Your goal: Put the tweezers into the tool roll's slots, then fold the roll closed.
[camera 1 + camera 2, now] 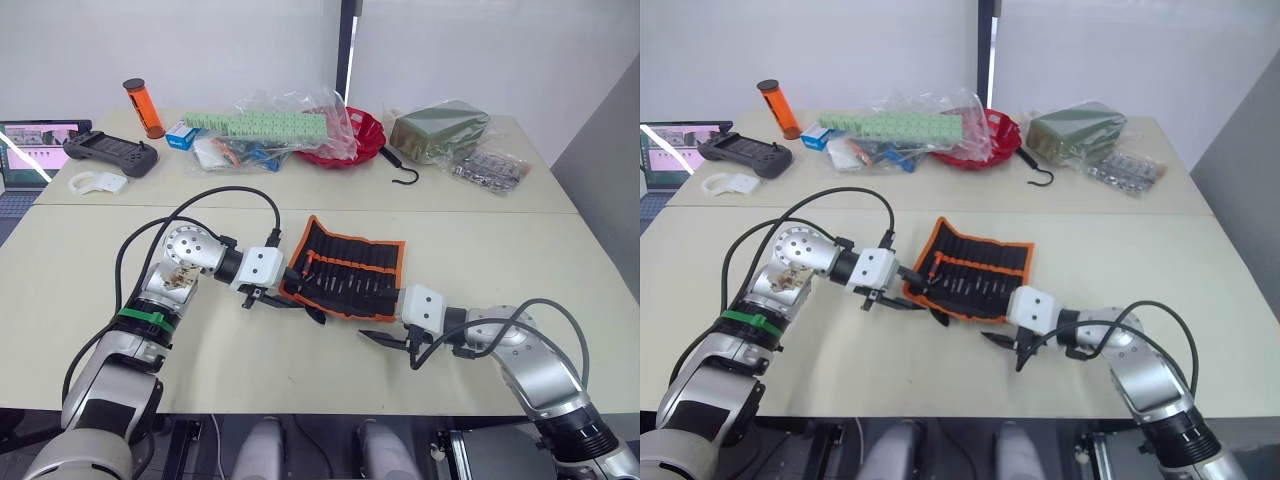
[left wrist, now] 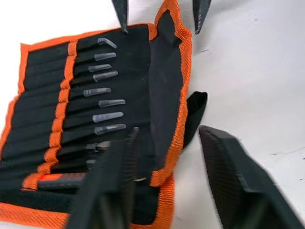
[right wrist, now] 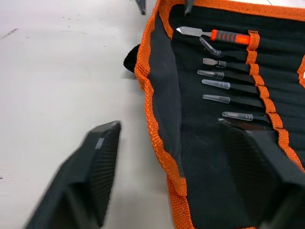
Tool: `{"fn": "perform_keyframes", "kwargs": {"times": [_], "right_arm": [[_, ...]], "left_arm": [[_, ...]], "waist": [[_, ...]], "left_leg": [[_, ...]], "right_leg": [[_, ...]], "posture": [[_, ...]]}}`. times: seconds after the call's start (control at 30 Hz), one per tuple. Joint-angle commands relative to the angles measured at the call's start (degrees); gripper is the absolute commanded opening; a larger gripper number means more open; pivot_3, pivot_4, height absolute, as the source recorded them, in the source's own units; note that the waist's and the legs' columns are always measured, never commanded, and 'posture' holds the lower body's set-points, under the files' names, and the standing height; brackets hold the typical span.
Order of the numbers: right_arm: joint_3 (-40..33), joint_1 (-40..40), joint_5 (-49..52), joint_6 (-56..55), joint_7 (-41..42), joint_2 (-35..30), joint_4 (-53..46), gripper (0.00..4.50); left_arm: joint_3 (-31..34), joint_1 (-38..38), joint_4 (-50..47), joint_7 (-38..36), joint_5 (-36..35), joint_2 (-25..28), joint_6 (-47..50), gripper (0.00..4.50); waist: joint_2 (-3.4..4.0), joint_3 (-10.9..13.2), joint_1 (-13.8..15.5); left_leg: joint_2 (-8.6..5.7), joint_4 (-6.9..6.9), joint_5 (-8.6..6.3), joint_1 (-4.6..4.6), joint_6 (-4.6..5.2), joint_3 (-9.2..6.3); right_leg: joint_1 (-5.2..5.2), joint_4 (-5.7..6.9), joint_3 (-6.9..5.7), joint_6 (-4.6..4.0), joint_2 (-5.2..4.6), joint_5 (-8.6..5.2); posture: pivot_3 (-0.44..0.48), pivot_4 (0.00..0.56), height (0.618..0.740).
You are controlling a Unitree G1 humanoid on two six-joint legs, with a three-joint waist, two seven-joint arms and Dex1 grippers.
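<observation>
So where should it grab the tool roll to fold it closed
Probably the near long edge of the tool roll, on the loose orange-trimmed flap. Both open hands, left hand and right hand, already sit along that side, and the flap lies free of the tweezers.

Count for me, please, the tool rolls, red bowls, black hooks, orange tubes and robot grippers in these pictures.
tool roll: 1
red bowl: 1
black hook: 1
orange tube: 1
grippers: 2, the left gripper and the right gripper
Total: 6
</observation>
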Motion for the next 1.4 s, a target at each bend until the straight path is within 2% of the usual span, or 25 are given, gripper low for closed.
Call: {"fn": "perform_keyframes", "kwargs": {"times": [0.03,0.1,0.23,0.27,0.43,0.7,0.97,1.2,1.4], "right_arm": [[-0.9,-1.2,0.7,0.5,-0.5,0.6,-0.6,2.13],[-0.7,-1.5,0.6,0.3,-0.4,0.8,-0.3,1.42],[-0.1,-2.2,0.3,-0.2,-0.1,1.1,0.5,0.10],[0.1,-2.4,0.2,-0.6,0.1,1.2,0.8,0.04],[1.1,-3.8,-0.5,-2.4,0.5,1.9,2.8,0.04],[4.4,-10.7,-3.7,-9.8,1.7,5.7,13.2,0.04],[6.2,-15.4,-4.3,-14.8,4.0,7.4,19.0,0.04],[5.3,-14.5,-3.3,-15.4,6.6,4.5,16.3,0.04],[4.0,-10.1,1.5,-9.4,10.0,0.4,8.3,0.04]], "left_arm": [[-0.9,-1.7,2.2,-0.3,2.4,-0.2,-4.8,0.67],[-1.3,-2.1,3.3,-0.2,3.3,-0.3,-6.2,0.02],[-1.2,-2.3,4.5,0.4,4.1,-0.6,-6.8,0.00],[-1.2,-2.2,4.6,0.6,4.2,-0.5,-6.7,0.00],[0.1,-0.7,1.8,-0.3,1.9,0.2,-2.0,0.00],[3.2,7.4,-12.4,-4.6,-4.0,10.5,12.7,0.00],[6.5,14.4,-25.6,-2.5,-10.0,14.2,26.3,0.00],[7.1,17.4,-30.5,1.8,-11.5,13.1,32.6,0.00],[6.2,16.1,-27.1,2.4,-8.4,13.9,30.2,0.00]], "waist": [[0.00,0.0,0.0],[0.00,0.0,0.0],[0.00,0.0,0.0],[0.00,0.0,0.0],[0.00,0.0,-0.2],[0.03,0.0,-1.8],[0.06,0.0,-1.3],[0.07,0.0,-1.1],[0.08,0.0,-1.1]], "left_leg": [[0.00,0.00,0.00,0.00,0.00,0.00],[0.00,0.00,0.00,0.00,0.00,0.00],[0.00,0.01,0.00,0.00,0.00,-0.01],[-0.01,0.01,0.00,0.00,0.00,-0.01],[-0.01,0.02,0.00,0.00,0.00,-0.02],[0.03,-0.03,-0.07,0.12,0.11,-0.07],[0.00,0.01,-0.07,0.10,0.11,-0.07],[0.01,0.03,-0.07,0.10,0.11,-0.07],[0.01,0.02,-0.07,0.09,0.11,-0.07]], "right_leg": [[0.00,0.00,0.01,0.00,0.00,0.00],[0.00,0.01,0.00,0.00,0.00,0.00],[0.00,0.03,0.00,0.00,0.00,0.00],[0.00,0.03,0.00,0.01,0.00,0.00],[0.00,0.07,0.00,0.01,0.00,0.00],[-0.07,0.40,0.00,0.00,0.05,-0.01],[-0.06,0.40,0.00,0.00,0.03,-0.01],[-0.06,0.40,0.01,0.00,0.03,-0.01],[-0.06,0.39,0.00,0.00,0.03,-0.01]], "posture": [[0.000,0.150,0.740],[0.000,0.150,0.740],[0.000,0.150,0.740],[0.000,0.150,0.740],[0.000,0.150,0.740],[0.000,0.150,0.740],[0.000,0.150,0.740],[0.000,0.150,0.740],[0.000,0.150,0.740]]}}
